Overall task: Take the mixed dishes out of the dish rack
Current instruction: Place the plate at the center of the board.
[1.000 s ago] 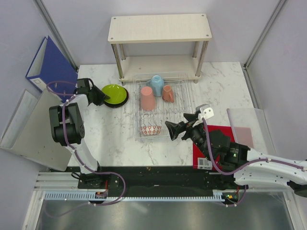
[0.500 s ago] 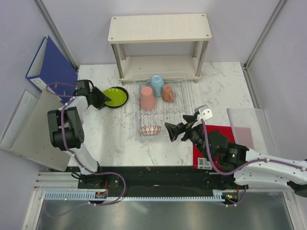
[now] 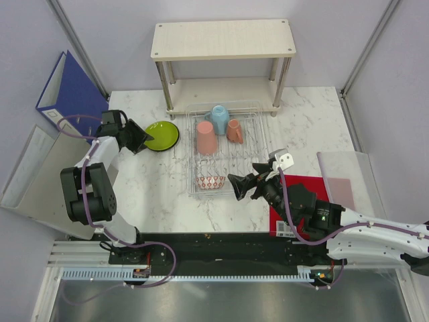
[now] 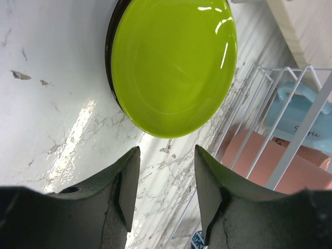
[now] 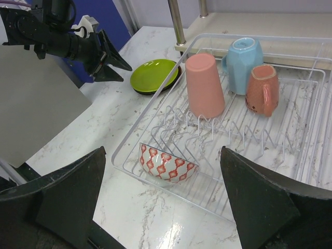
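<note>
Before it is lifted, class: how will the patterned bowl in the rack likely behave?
The patterned bowl looks like glossy ceramic: probably stiff, slippery, chippable. Tilted on its rounded side between dish rack wires, it may rock if nudged.

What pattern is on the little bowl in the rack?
The bowl has a red-and-white lattice pattern; right wrist view shows it best.

The green plate (image 4: 171, 62) is glazed and glossy, with bright highlights. The bench (image 4: 52, 129) is smooth, shiny, marble-look stone. The rack (image 5: 290, 140) is thin, smooth metal wire. The pink cup (image 5: 204, 85) and mug (image 5: 262, 91) look matt; the bowl (image 5: 166, 163) has a glazed sheen. The shelf (image 3: 221, 39) is pale matt wood. The left pincer (image 4: 167, 150) is dull dark plastic.
</note>
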